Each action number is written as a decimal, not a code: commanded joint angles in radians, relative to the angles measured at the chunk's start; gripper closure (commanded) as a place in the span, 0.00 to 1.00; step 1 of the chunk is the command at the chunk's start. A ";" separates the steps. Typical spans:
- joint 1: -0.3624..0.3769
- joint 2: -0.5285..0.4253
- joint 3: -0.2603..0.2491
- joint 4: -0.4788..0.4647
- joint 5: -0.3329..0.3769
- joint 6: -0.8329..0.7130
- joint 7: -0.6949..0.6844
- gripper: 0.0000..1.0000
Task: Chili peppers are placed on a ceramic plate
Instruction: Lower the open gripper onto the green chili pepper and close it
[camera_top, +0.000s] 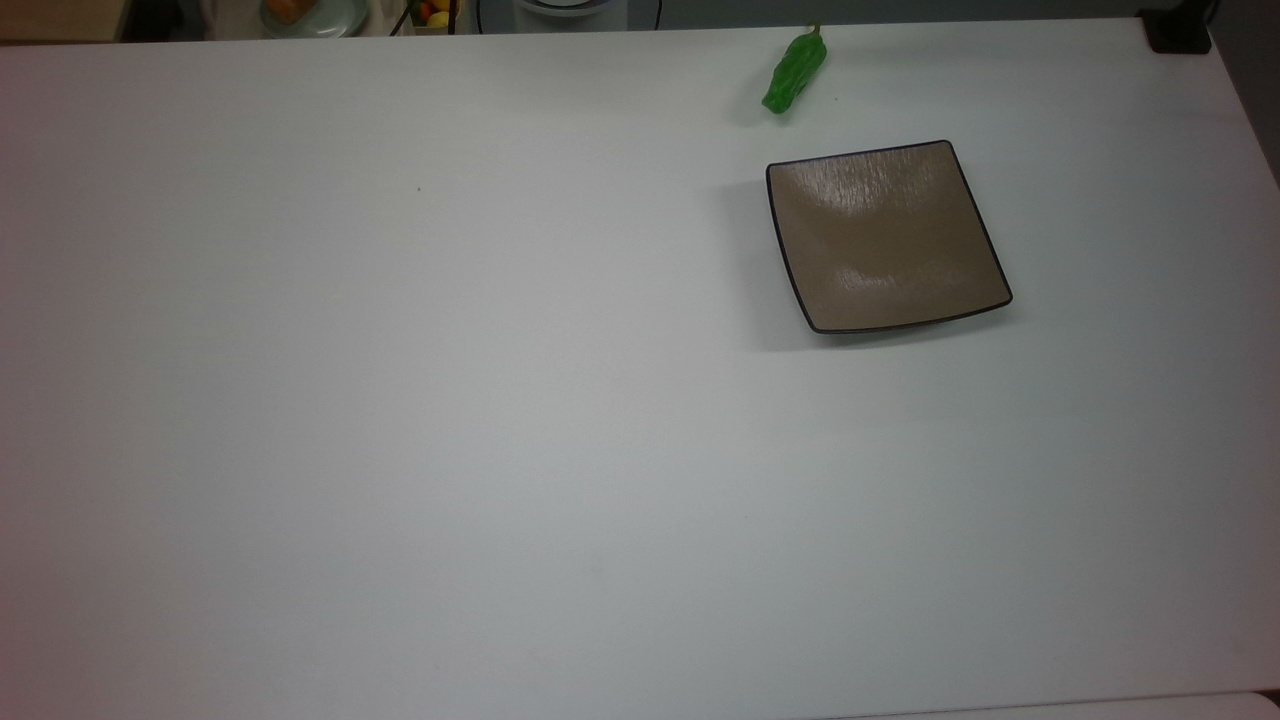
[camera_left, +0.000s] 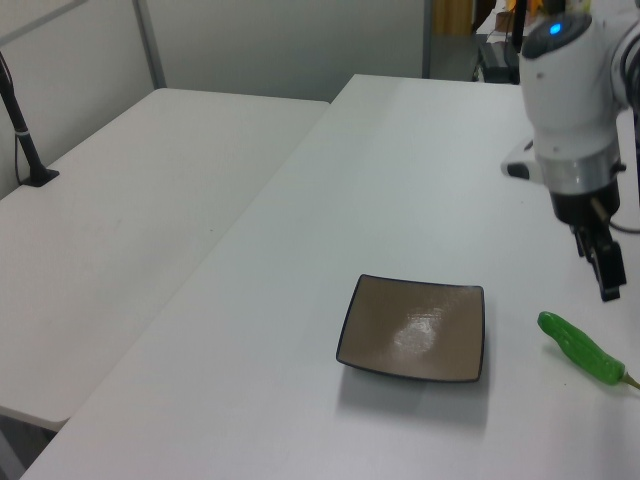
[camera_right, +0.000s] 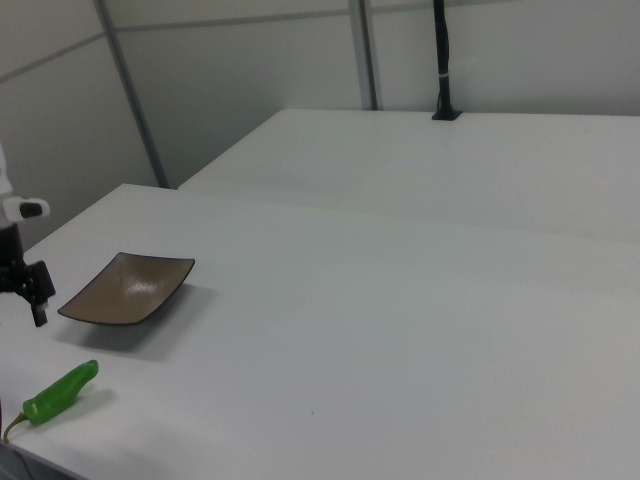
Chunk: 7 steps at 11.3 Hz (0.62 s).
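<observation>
- Gripper (camera_left: 610, 276): dark and narrow, hanging point-down from the arm's smooth white wrist above the table, near the chili pepper's blunt end in the left view; it holds nothing, and its fingers are fully parted. In the right view the gripper (camera_right: 38, 305) hangs just beside the plate, on the right view's left.
- Chili pepper (camera_top: 794, 70): bright green, wrinkled and tapered, with a thin curved stem; it lies flat on the bare table close to the far edge in the top view, apart from the plate.
- Ceramic plate (camera_top: 884, 236): square, glossy brown-taupe, with fine streaks, a thin dark rim and upturned corners; nothing lies on it, and it sits near the pepper, toward the top view's right.
- Table (camera_top: 400, 400): smooth, matte white top.
- Second white table (camera_left: 120, 240): stands alongside, on the left view's left.
</observation>
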 joint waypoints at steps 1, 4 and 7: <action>-0.001 -0.034 -0.003 -0.167 0.025 0.178 0.024 0.00; -0.005 -0.031 -0.003 -0.285 0.026 0.368 0.043 0.00; -0.010 -0.012 -0.003 -0.336 0.026 0.471 0.044 0.00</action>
